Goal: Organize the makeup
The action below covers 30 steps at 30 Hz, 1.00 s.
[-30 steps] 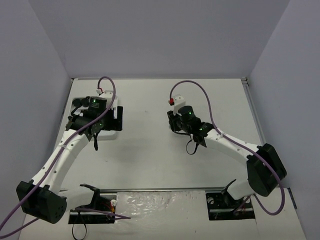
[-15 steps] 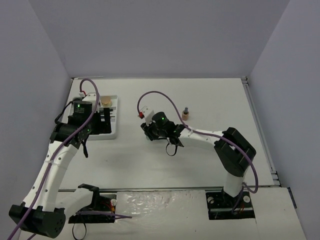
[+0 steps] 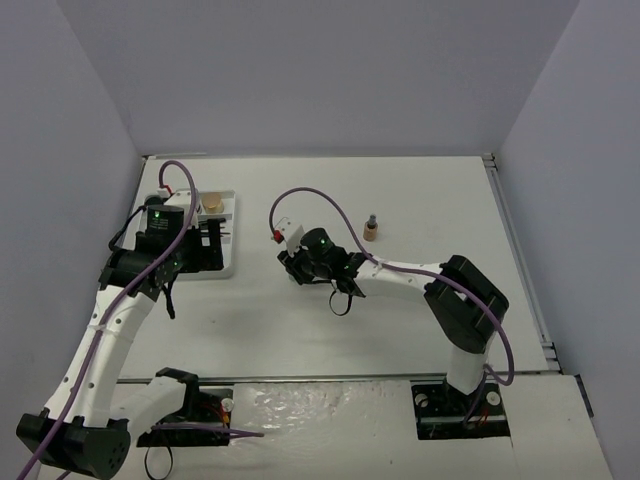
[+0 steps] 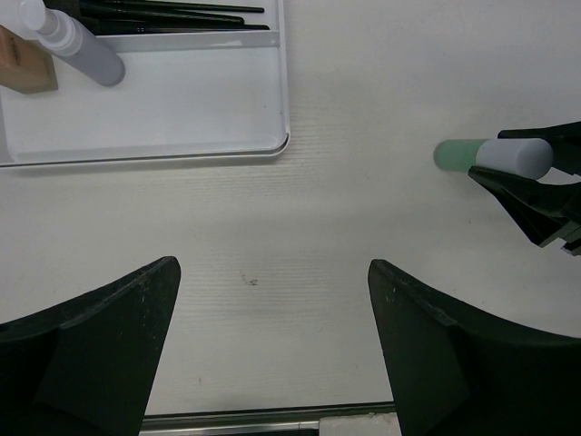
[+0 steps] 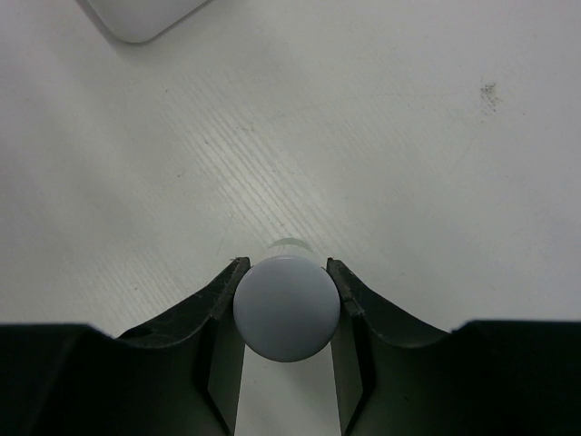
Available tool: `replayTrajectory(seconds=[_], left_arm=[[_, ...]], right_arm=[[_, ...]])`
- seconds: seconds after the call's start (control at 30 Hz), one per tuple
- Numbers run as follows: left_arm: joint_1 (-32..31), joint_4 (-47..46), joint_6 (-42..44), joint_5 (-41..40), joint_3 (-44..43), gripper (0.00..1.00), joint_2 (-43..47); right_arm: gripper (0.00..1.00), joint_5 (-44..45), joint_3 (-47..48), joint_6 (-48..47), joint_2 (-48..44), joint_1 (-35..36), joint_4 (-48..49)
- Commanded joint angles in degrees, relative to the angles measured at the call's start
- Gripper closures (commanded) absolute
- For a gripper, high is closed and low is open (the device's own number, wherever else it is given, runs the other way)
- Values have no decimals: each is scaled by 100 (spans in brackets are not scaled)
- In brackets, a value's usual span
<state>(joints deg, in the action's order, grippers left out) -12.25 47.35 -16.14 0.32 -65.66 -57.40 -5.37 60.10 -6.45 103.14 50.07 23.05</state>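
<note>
Inside white tray (image 4: 182, 109): black brushes (image 4: 163, 18); grey bottle (image 4: 89, 54)

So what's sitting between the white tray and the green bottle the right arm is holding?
Nothing: in the left wrist view, only bare table separates the tray from the bottle.

The left arm (image 3: 118, 318) reaches over a tray (image 3: 229, 212) holding a compact (image 3: 211, 205). A bottle (image 3: 371, 229) stands upright near the right arm (image 3: 400, 270).
</note>
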Motion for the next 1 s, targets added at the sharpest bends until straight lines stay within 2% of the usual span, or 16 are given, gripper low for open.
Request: replayTrajectory(seconds=[0.0,0.07,0.3,0.63,0.77,0.97], left_arm=[[39,-235,-66,108,-52,17,-42],[39,-243,-26,86,-52,15,-57],[38,-262,50,21,-51,11,-89],[39,-366,184,145,-17,9,-116],[14,-421,266,476,-62,9,-227],[-246,-520,261,873,-262,7,-614]], right_arm=[[78,115,-23,-154,-14,46,446],[74,116,-32,-155,-6,53,431],[47,133,-69,-147,30,55,399],[23,75,-28,-173,-222,61,268],[13,6,-35,-158,-650,73,121],[2,181,-305,-124,-1830,73,-397]])
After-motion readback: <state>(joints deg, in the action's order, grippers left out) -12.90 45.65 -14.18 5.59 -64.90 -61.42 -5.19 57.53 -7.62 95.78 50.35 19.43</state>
